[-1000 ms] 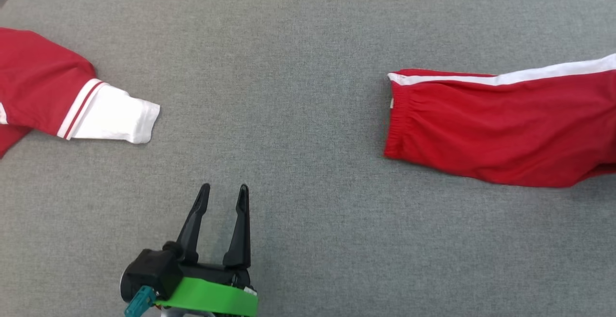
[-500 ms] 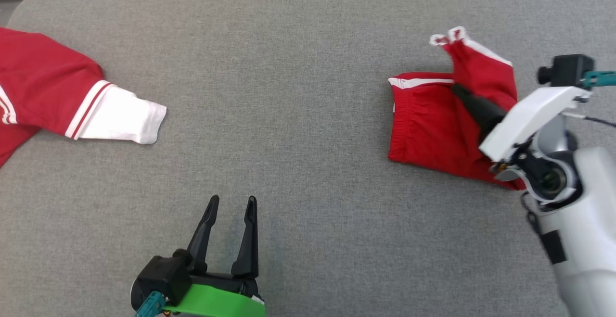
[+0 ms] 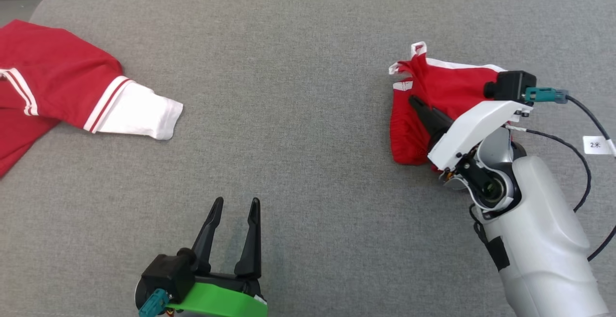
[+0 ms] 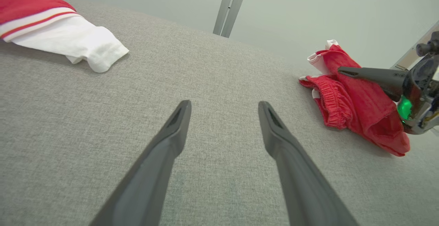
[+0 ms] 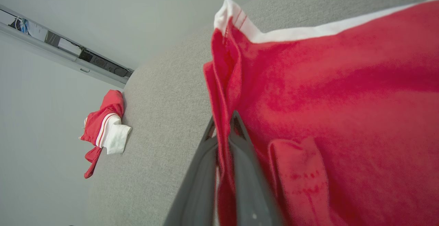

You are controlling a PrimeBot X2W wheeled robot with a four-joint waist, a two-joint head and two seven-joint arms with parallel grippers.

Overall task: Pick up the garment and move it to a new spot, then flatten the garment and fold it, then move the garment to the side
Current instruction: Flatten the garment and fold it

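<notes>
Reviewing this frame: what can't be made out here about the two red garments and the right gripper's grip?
- Head view: the white right arm covers the right part of the red shorts with white side stripe.
- Head view: the left edge cuts off the red long-sleeved top with white cuff.
- Right wrist view: cloth wraps the fingertips of the right gripper; how many layers it pinches cannot be told.

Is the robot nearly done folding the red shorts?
Yes, nearly. Done: the right claw is shut on the red shorts. In hand: folding them, one end over the other; they are partly resting on the grey surface. Left: finishing the fold, letting go, moving them aside. The left claw is open, holding nothing.
</notes>
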